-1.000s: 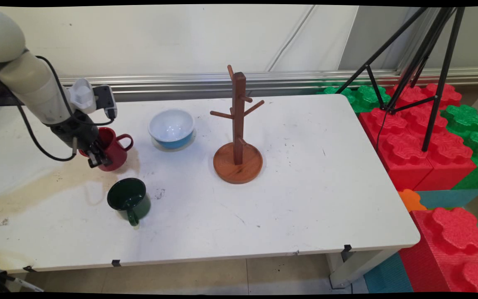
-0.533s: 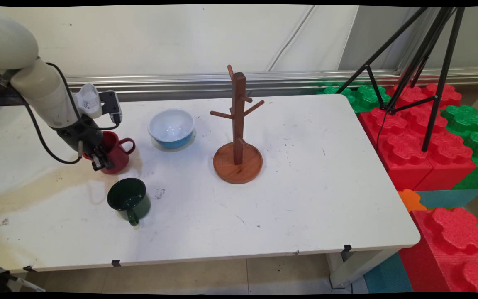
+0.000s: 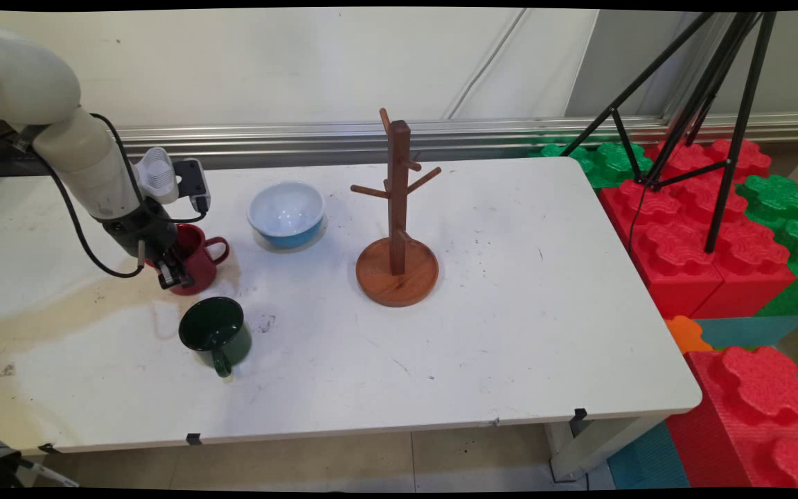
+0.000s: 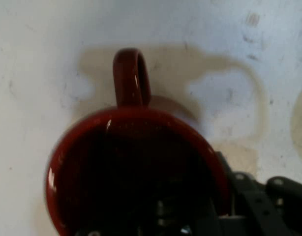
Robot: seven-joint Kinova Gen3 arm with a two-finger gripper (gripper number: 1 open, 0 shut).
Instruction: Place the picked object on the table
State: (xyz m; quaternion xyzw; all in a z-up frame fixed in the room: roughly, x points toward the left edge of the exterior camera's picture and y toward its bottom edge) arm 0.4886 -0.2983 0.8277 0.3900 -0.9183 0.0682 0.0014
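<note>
Gripping the glossy dark-red ceramic mug (image 3: 194, 258) by its rim, fingers (image 3: 176, 272) clamped across the wall, at the white counter (image 3: 510, 312) left side; sitting nearby: dark-green enamel mug (image 3: 216, 334), blue-and-white bowl (image 3: 287, 213), wooden mug tree (image 3: 397, 222).

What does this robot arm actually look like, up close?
The arm is built of smooth, rounded white links. Black cables hang in loops from it. Near the wrist sits a small white and black box. It ends in a black two-finger gripper of jointed metal linkage.
</note>
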